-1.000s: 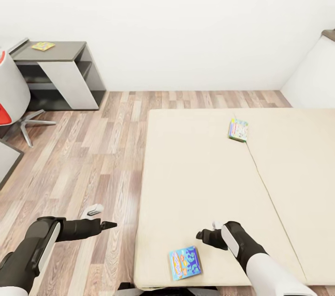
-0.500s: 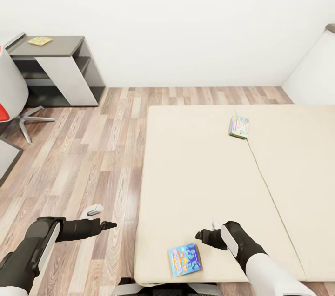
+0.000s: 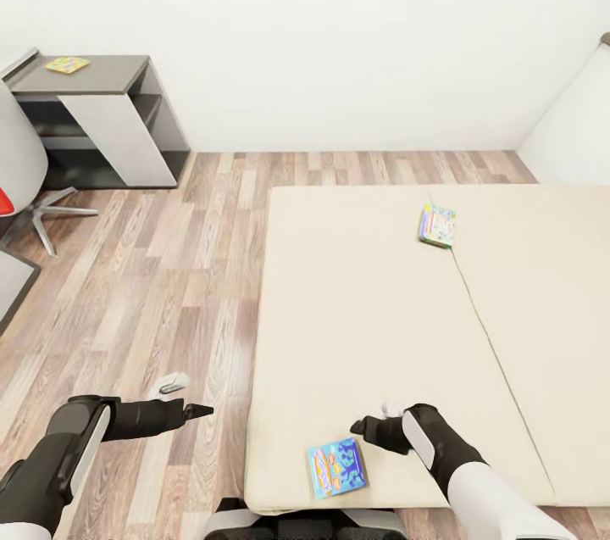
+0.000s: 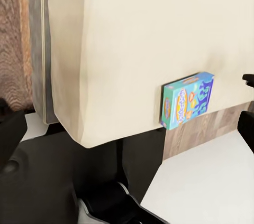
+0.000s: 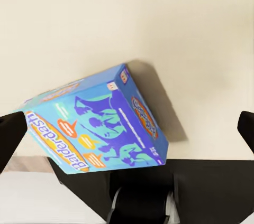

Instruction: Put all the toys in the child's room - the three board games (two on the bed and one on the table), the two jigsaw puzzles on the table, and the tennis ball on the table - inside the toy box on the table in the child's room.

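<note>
A grey shelf unit stands beside a swivel chair.

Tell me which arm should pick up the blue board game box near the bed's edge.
Right. The right gripper hovers over the beige mattress, close beside the blue board game box, jaws open around it in the wrist view. The left gripper hangs over the wood floor.

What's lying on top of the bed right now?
Two board games: a blue one near the bed's front edge, a green one farther back. Nothing shows what lies beneath them.
</note>
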Tool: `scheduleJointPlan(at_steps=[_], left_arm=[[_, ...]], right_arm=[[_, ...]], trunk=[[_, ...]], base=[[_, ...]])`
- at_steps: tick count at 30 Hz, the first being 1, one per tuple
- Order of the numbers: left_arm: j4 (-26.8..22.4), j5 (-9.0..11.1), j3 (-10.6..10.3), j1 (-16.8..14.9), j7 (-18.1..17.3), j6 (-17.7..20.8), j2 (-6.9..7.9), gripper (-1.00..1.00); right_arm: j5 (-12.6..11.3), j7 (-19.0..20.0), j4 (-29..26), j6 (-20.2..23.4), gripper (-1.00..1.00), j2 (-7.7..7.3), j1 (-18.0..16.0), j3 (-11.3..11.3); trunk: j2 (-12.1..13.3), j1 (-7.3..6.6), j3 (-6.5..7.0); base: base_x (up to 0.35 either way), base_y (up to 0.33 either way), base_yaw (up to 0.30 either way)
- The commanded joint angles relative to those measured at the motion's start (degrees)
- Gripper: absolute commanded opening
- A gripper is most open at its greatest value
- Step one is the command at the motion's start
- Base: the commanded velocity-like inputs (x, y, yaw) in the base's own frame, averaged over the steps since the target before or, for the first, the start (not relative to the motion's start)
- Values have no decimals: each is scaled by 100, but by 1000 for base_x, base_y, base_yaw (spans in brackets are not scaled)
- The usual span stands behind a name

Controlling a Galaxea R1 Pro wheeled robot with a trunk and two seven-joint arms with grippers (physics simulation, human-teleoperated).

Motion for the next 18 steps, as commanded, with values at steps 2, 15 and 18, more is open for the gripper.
scheduleJointPlan(at_steps=[2,15,18], left_arm=[[-4,5,6,-3,-18,43,-7,100],[-4,-2,-4,-3,-7,43,-30,100],[-3,-1,1,-3,-8,43,-29,100]], right_arm=[[25,172,-8,24,100,1,0,-19],[41,338,-8,13,100,-7,2,-12],[42,341,-8,-8,100,-3,4,-6]], trunk=[[-9,3,-27],[-9,3,-149],[-9,3,-178]], base=[[0,0,0],[0,0,0],[0,0,0]])
